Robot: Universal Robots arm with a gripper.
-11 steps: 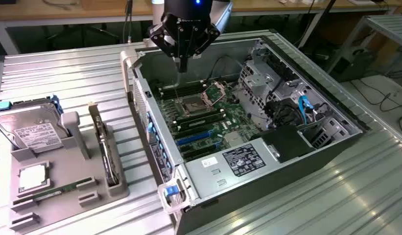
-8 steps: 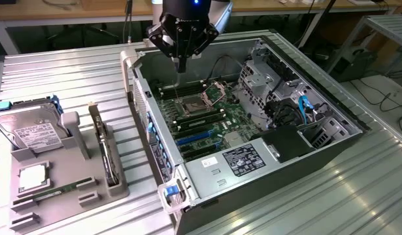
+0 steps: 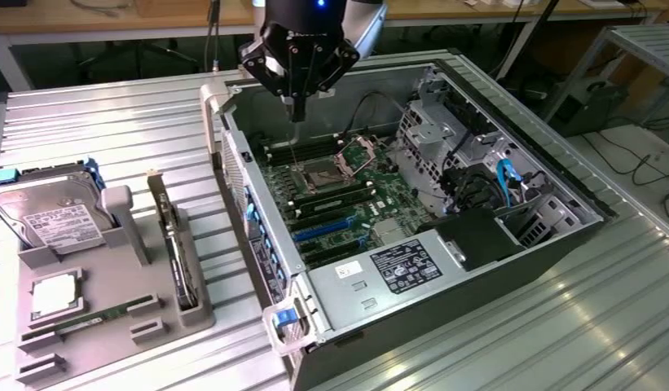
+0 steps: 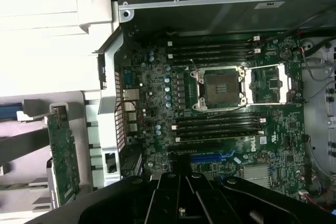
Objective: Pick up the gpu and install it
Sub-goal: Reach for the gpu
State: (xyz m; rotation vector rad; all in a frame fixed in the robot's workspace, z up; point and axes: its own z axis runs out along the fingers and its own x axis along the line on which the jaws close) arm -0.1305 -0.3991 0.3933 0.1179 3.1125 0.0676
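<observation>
Fingers (image 3: 298, 104): pressed together with nothing between them, hanging over the far part of the open computer case (image 3: 574, 191), above the motherboard (image 3: 345, 199).
Gpu (image 3: 177, 244): stands on edge in a slot of the grey holder (image 3: 116, 330) on the counter (image 3: 106, 122), at the exterior view's left of the case, well apart from the fingers; its silver bracket is at the far end.
Holder neighbours: hard drive (image 3: 54, 221) and memory stick (image 3: 95, 315), both close to the gpu.
Risk, grasp: the card is thin and upright, so an off-centre pinch would likely tilt it or jam it in its slot.
Risk, wrong part: the neighbours sit close, so a poorly aimed descent could knock them.
Risk, travel: the case wall (image 3: 239, 175) stands between holder and motherboard, so a low carry could catch the bracket on it.
Risk, seating: the CPU socket (image 3: 312, 173) lies open near the blue slots (image 3: 318, 230); a skewed card could miss its slot or strike exposed parts.
</observation>
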